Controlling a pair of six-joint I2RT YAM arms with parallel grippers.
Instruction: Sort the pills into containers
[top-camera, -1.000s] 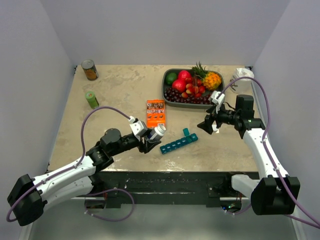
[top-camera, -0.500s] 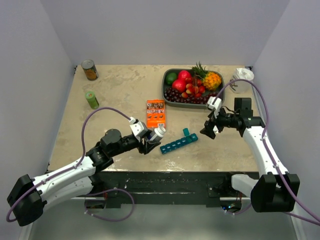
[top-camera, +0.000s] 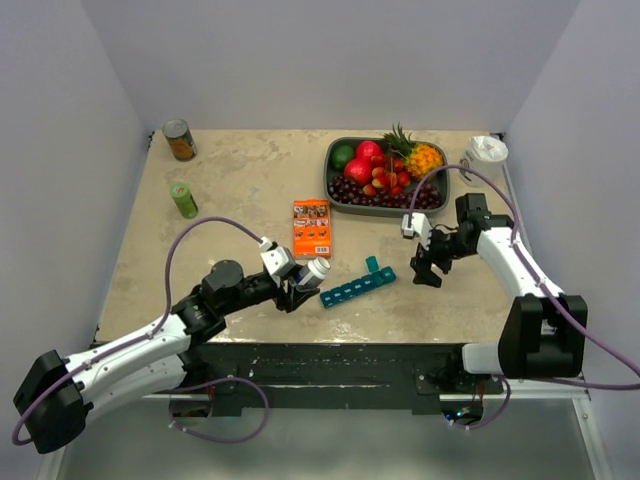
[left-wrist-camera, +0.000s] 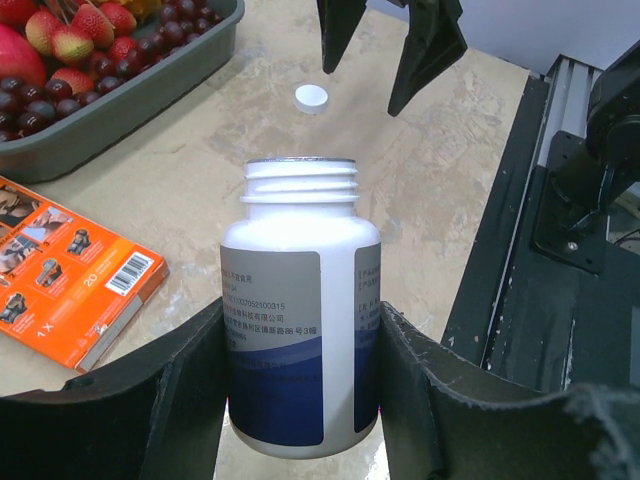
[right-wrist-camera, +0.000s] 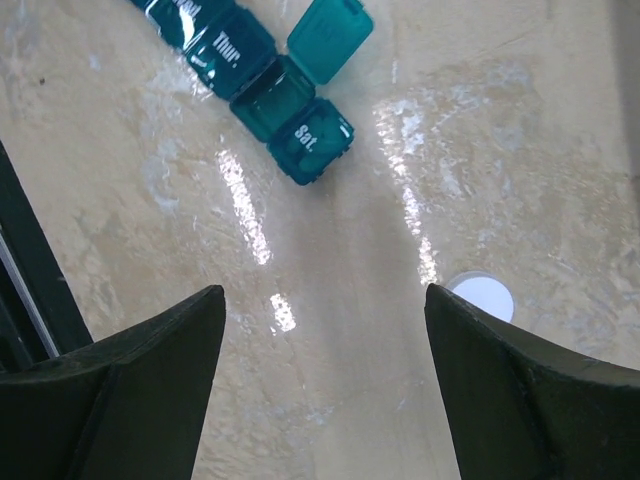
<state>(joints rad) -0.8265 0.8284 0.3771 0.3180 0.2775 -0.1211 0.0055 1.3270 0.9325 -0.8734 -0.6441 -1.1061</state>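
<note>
My left gripper (top-camera: 300, 285) (left-wrist-camera: 300, 322) is shut on a small white bottle (top-camera: 316, 268) (left-wrist-camera: 298, 330) with a blue label. The bottle's mouth is uncapped, and it is held just left of the containers. The containers are a teal organiser strip (top-camera: 357, 285) (right-wrist-camera: 240, 45) on the table, with one lid (right-wrist-camera: 330, 38) flipped up near the "Sat." end (right-wrist-camera: 312, 140). My right gripper (top-camera: 424, 268) (right-wrist-camera: 322, 300) (left-wrist-camera: 385, 50) hangs open over bare table right of the strip. A white cap (right-wrist-camera: 482, 297) (left-wrist-camera: 311, 97) lies beside its right finger. No pills show in any view.
A grey tray of fruit (top-camera: 336, 190) stands at the back right, with a flat orange box (top-camera: 311, 226) in front of it. A green can (top-camera: 183, 199) and a tin (top-camera: 179, 139) are at the back left. A white object (top-camera: 486, 150) sits in the far right corner.
My right arm has swung in and turned its gripper down toward the table beside the strip. The left gripper with the bottle has barely shifted.
</note>
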